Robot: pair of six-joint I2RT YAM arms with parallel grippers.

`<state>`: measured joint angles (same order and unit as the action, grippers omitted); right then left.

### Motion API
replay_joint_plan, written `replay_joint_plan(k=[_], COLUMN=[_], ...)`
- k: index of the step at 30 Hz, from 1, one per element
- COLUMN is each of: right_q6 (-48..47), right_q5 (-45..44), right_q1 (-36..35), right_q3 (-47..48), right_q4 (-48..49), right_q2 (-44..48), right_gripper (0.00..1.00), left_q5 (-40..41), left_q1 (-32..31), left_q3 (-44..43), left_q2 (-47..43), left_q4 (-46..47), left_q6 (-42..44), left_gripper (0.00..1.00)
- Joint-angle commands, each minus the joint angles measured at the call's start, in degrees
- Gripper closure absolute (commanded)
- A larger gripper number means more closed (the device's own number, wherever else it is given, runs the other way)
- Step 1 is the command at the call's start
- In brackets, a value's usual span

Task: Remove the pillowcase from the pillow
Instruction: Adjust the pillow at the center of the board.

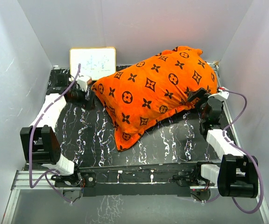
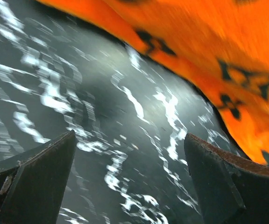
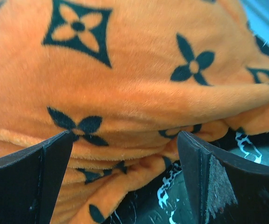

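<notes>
The orange pillowcase (image 1: 153, 91) with dark monogram motifs lies plump and diagonal across the table; the pillow is hidden inside it. My left gripper (image 1: 86, 96) sits at the pillowcase's left corner. In the left wrist view that gripper (image 2: 130, 142) is open over bare tabletop, with the orange pillowcase (image 2: 218, 51) off to the upper right, not between the fingers. My right gripper (image 1: 198, 99) is at the pillowcase's right edge. In the right wrist view this gripper (image 3: 125, 140) stands open, with folds of the pillowcase's (image 3: 125, 93) lower edge reaching in between the fingers.
The black white-veined tabletop (image 1: 172, 140) carries everything. A small framed whiteboard (image 1: 92, 63) leans on the back wall behind the left gripper. White walls enclose the left, back and right sides. Both arm bases stand at the near edge.
</notes>
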<state>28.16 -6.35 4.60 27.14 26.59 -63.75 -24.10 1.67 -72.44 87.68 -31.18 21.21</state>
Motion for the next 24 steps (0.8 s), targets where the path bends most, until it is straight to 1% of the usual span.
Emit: replay_joint_plan(k=[1,2,3,6,10,13,19,21,23,24], right_q6=[-2.17,-2.29,-2.46,-2.33,-2.15,-3.14,-3.31,-2.57,-2.73,-2.65], right_q5=[6.56,6.91,8.72,15.70,25.42,29.49,28.94,29.24,29.33,29.11], right_q1=[-0.20,-0.20,-0.16,-0.42,-1.91,-4.93,-13.57,-16.72,-19.23,-19.72], right_q3=[6.68,7.02,7.18,8.57,12.72,14.05,13.84,13.53,13.74,14.22], right_q4=[-8.30,-8.65,-8.31,-8.66,-12.01,-13.36,-12.51,-11.63,-11.50,-12.19], right_q2=[-2.39,-2.80,-3.43,-6.76,-13.50,-17.63,-19.35,-18.67,-17.60,-17.09], right_gripper=[0.02,0.02,0.02,0.02,0.02,0.04,0.10,0.11,0.11,0.11], left_q5=[-8.47,-7.23,-6.28,-7.72,-5.41,-3.39,2.04,4.53,9.24,13.60], left_q1=[-6.25,-9.84,-12.00,-16.68,-22.04,-25.47,-34.00,-35.61,-35.86,-35.75], left_q3=[5.79,8.24,10.26,15.38,18.04,18.52,20.07,20.78,22.29,22.93], left_q2=[-3.67,-4.47,-5.13,-6.11,-6.01,-5.62,-1.98,-0.88,-0.54,-0.57], left_q4=[-13.12,-12.15,-10.78,-9.14,-9.21,-7.13,0.52,3.28,6.90,8.71], left_q6=[4.06,2.90,1.15,-1.61,-0.49,-1.18,-4.63,-5.20,-5.38,-5.14], left_gripper=[0.03,0.03,0.03,0.03,0.03,0.03,0.03,0.03,0.03,0.03])
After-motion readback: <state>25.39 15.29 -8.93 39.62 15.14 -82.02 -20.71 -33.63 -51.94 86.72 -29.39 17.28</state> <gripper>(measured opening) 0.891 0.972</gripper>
